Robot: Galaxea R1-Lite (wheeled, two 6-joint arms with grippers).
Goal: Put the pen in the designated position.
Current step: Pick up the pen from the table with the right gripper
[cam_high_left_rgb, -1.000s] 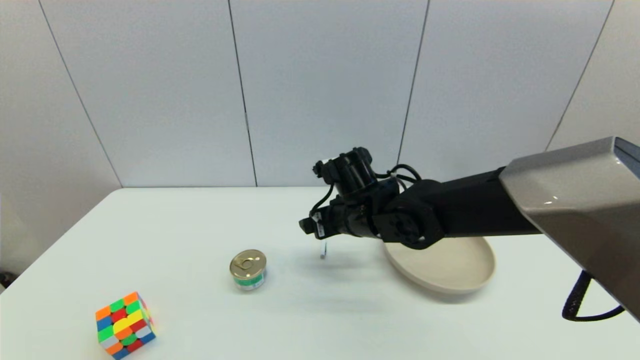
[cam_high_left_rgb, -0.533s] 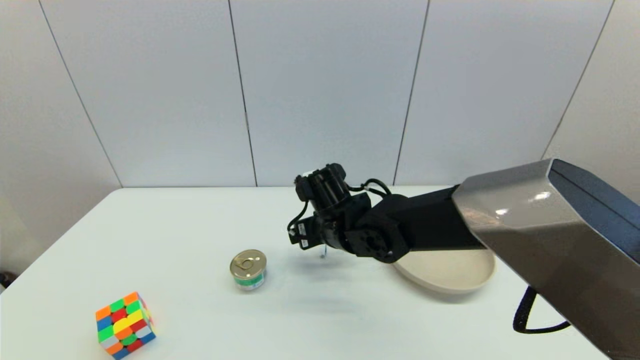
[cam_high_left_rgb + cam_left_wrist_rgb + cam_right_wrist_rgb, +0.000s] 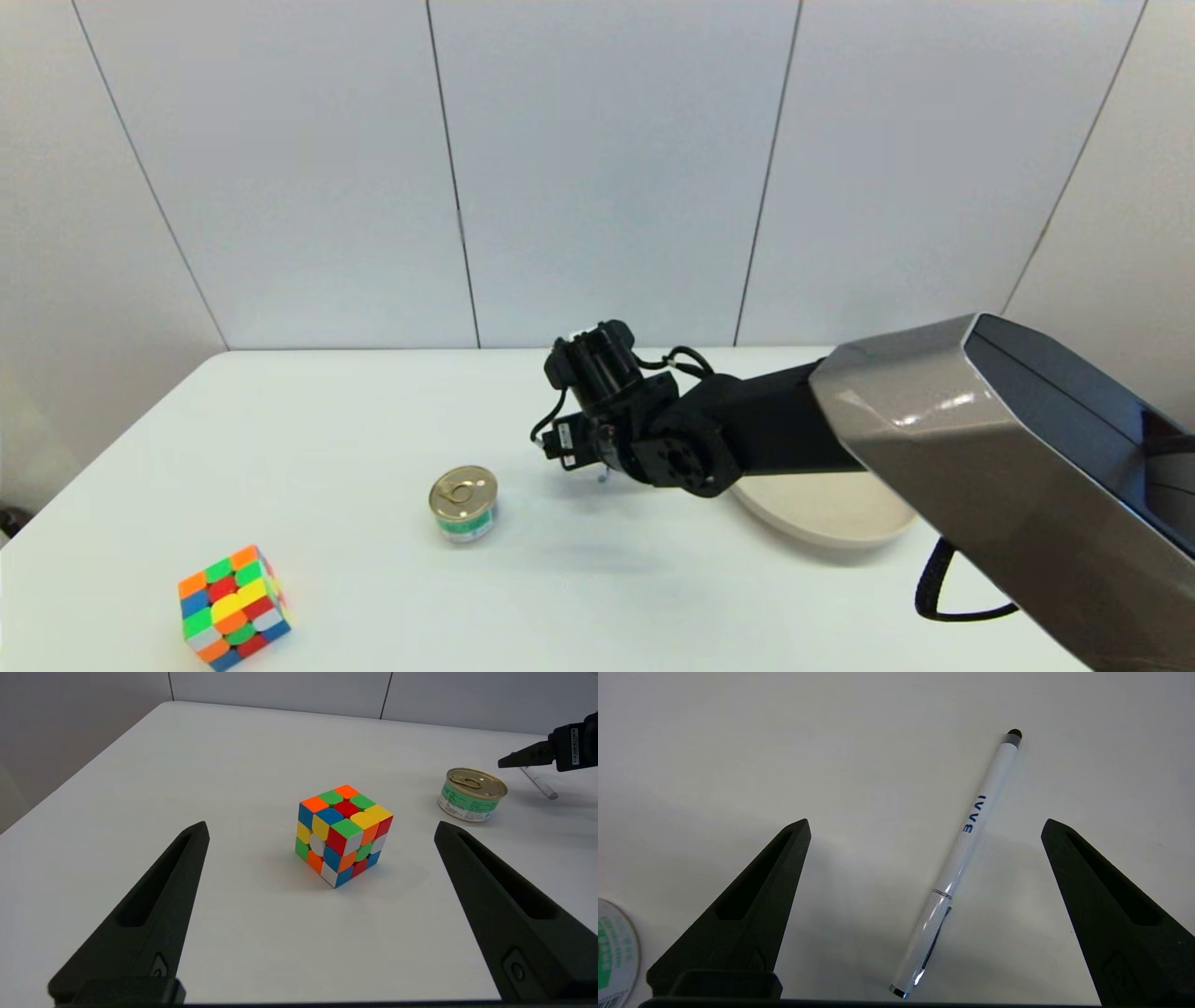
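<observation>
One pen (image 3: 959, 858), one can (image 3: 463, 504), one cube (image 3: 232, 607) and one plate (image 3: 831, 513) lie on one worktop (image 3: 308, 439). Two hands show: the right hand (image 3: 924, 826) and the left hand (image 3: 320, 830), each with two fingers.

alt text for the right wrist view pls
The right hand is open above the white table, its two black fingers either side of a white pen lying flat with blue print. A can's edge shows nearby.
</observation>
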